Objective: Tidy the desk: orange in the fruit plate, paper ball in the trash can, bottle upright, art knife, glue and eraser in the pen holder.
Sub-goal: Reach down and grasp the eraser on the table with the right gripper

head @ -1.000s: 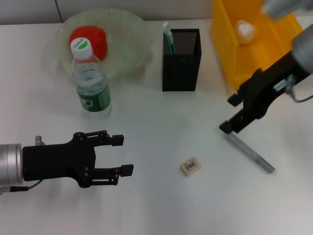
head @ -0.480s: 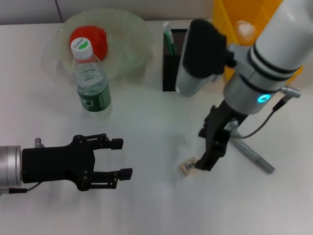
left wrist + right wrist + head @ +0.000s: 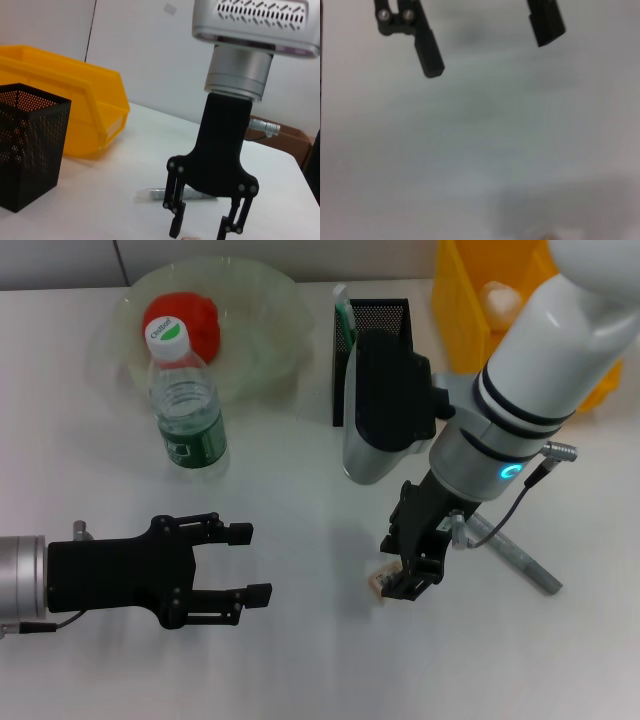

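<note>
Right gripper [image 3: 408, 572]: swung from bin side down over eraser [image 3: 377, 585], fingers spread. Risk: tiny block skids when pinched. Left gripper [image 3: 245, 562]: spread, idle.

1. A white table [image 3: 300, 670] with a smooth matte top fills nearly the whole head view.
2. Along that view's far edge the tabletop ends at a pale grey wall [image 3: 60, 260], crossed by one thin dark vertical seam.
3. In the left wrist view the same pale wall [image 3: 145, 45] rises behind the table, again with a dark vertical seam, and a small light rectangular patch sits high on it.
4. A brown cardboard box [image 3: 285, 142] shows beyond the table's far edge.
5. Light is even and soft, with faint blurred shadows on the tabletop.
</note>
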{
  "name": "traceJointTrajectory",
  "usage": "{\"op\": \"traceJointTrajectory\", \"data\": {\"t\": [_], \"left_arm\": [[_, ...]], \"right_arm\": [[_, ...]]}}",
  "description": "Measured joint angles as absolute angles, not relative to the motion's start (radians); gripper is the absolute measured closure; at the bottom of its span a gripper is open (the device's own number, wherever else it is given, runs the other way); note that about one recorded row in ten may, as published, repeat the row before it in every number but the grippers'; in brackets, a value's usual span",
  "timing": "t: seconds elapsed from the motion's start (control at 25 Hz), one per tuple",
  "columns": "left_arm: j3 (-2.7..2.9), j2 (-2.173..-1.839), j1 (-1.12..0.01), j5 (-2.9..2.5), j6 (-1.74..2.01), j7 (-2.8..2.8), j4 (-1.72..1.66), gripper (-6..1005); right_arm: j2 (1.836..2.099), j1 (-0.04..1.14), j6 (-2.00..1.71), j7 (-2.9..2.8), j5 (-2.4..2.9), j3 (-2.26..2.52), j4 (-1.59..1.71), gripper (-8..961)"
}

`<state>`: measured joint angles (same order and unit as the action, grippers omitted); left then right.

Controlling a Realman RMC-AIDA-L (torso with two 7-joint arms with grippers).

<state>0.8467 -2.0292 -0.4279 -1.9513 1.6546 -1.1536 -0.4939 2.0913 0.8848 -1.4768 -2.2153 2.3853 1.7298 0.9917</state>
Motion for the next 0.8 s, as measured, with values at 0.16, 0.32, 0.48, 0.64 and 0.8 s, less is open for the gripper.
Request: {"op": "traceJointTrajectory", "data": {"t": [0.16, 0.32, 0.48, 0.64, 0.8], "left_arm": [[0.847, -2.03, -0.43, -1.951, 1.654, -1.154, -0.494, 204], [0.847, -2.029, -0.431, -1.951, 1.653, -1.155, -0.494, 204], [0.847, -2.029, -0.432, -1.951, 1.649, -1.155, -0.494, 204], [0.847, -2.029, -0.433, -1.951, 1.643, -1.155, -0.494, 204], [0.846, -2.029, -0.433, -1.951, 1.639, -1.156, -0.494, 204]], "right_arm": [[2.092, 0.894, -1.465, -2.205, 2.38, 1.748, 0.973, 422], [2.092, 0.895, -1.471, -2.19, 2.379, 1.75, 0.973, 436], [2.092, 0.898, -1.471, -2.187, 2.379, 1.753, 0.97, 449], [2.092, 0.905, -1.467, -2.184, 2.378, 1.764, 0.957, 461], [2.092, 0.91, -1.468, -2.183, 2.377, 1.767, 0.947, 484]]}}
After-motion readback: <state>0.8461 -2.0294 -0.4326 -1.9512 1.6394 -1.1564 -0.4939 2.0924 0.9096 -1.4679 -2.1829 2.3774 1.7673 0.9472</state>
